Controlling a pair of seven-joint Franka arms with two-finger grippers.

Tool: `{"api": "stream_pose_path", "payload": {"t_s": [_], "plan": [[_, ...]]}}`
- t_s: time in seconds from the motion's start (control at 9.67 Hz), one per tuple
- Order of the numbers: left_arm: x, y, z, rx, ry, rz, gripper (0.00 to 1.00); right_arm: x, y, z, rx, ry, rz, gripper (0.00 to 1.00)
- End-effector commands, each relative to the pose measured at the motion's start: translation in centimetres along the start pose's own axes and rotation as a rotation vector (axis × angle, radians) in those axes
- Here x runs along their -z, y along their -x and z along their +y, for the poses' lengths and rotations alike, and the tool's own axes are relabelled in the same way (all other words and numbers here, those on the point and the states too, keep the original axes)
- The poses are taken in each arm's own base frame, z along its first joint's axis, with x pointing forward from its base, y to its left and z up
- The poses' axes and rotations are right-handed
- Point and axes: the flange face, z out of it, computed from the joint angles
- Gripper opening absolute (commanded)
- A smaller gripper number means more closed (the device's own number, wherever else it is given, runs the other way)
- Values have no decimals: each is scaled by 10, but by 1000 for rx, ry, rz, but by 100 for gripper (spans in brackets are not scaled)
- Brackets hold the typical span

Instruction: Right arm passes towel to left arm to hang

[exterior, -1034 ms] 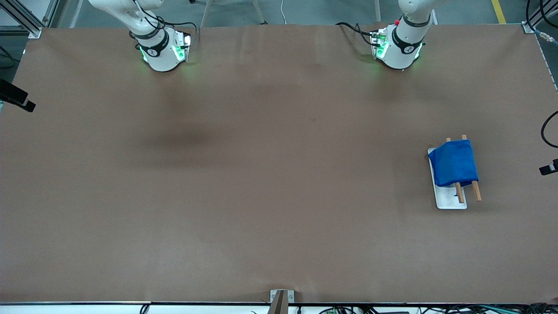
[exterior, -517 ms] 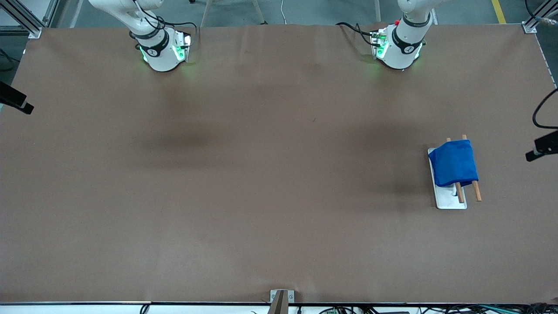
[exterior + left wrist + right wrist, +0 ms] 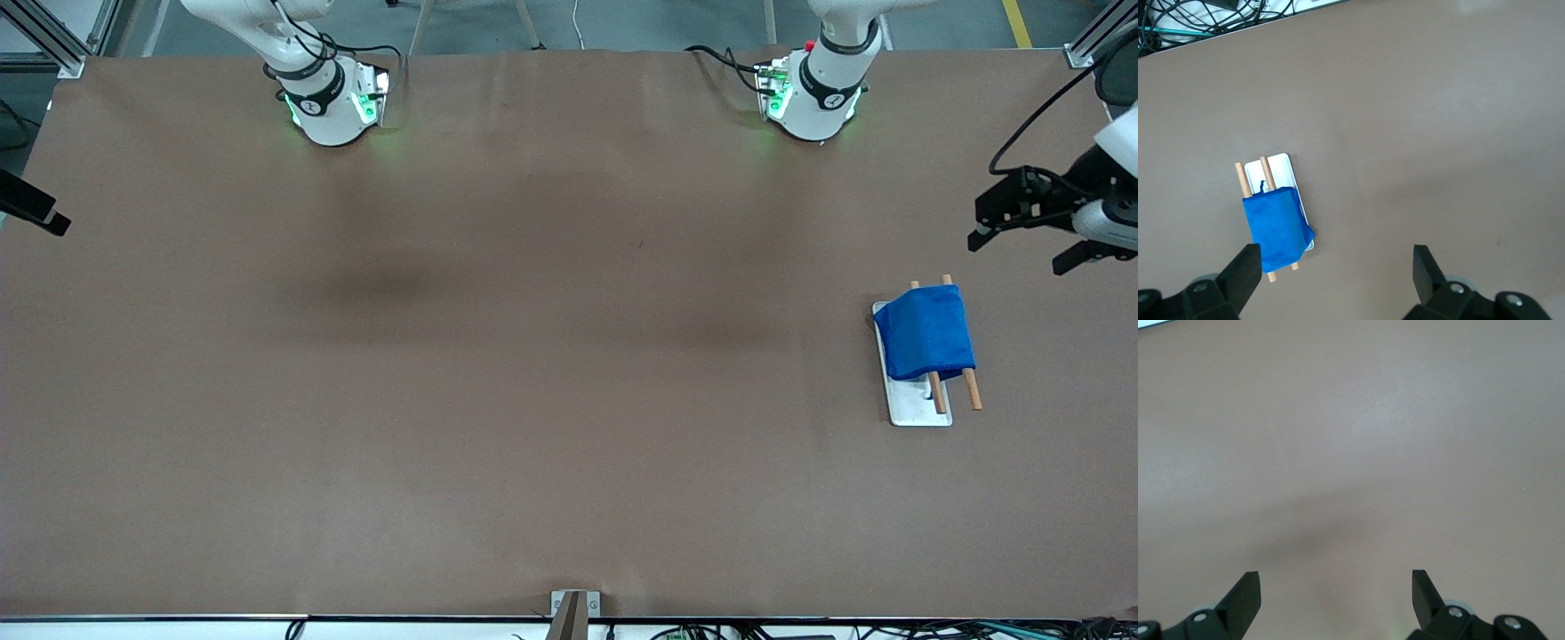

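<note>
Blue towel point(image 3: 925, 340) is draped over the two wooden rods point(image 3: 971, 388) of the rack point(image 3: 920, 411), which sits on the brown table point(image 3: 533, 356) toward the left arm's end. Folded across both rods, it covers most of their length; only the rod tips and the front strip of the white base stay bare. By the look of it, the hanging is done: the cloth hangs on its own, and nothing touches it.

Note the left gripper point(image 3: 1022, 240): it is up in the air over the table's edge at the left arm's end, well apart from the rack, fingers spread wide and holding nothing. You can read that as a released, clear posture, so the cloth is not at risk of being dragged off.

The right gripper point(image 3: 1336, 587) is barely in the front view; only a dark tip shows at the table's edge toward the right arm's end. Its wrist view gives what the front view cannot: both fingers parted, empty, over bare table. That arm waits.

The left wrist view adds a detail: a small blue loop point(image 3: 1262, 187) sticking up from the towel's edge between the rods, which the front view does not resolve.
</note>
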Motion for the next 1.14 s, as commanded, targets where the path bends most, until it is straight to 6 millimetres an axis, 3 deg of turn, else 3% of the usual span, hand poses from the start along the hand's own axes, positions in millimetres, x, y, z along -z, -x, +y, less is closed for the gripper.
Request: {"api": "stream_pose_path", "payload": {"t_s": [0.0,0.31,1.03], "plan": [[7,-4,3,-6,-9,-47,100,4,-2,-4,-14,-1,21,100],[21,16,6,196,-31,-105,100,1,-2,-2,-17,0,12,100],[10,19,11,191,-91,-113,100,2,-3,-2,-17,-2,18,100]]}}
